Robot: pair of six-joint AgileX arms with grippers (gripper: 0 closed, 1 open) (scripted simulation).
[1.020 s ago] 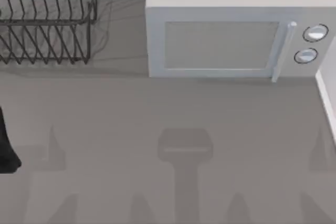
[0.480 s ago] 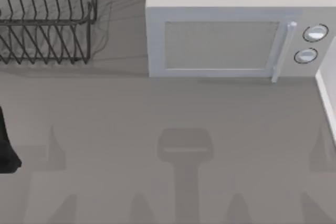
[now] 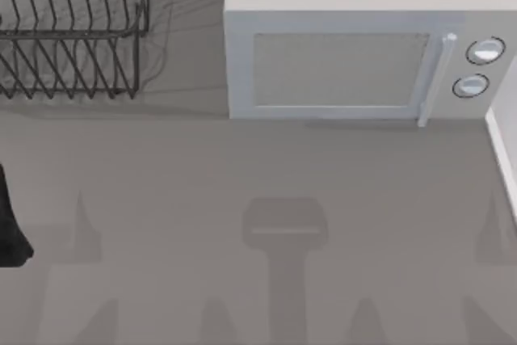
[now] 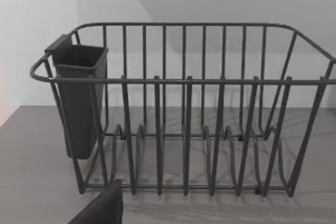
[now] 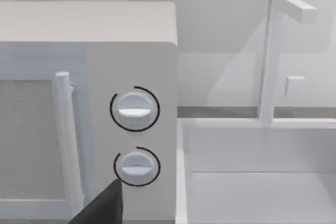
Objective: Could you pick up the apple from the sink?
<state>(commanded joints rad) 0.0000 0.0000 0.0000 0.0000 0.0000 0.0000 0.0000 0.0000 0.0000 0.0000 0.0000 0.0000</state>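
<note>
Left arm (image 3: 11, 232) parked at table's left edge; sink (image 5: 252, 182) beside microwave (image 5: 131, 51) (gripper states: cannot tell).

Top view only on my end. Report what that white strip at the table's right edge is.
Observer: In the right wrist view it is the rim of a white sink, set right beside the dial side of the microwave.
Operator: Tell me what stands on it.
Observer: A white faucet rises from the back rim, with a short spout at its top.
Operator: Now describe the rack at the far left.
Observer: The left wrist view shows a dark cutlery holder hanging at one end of the wire dish rack.
</note>
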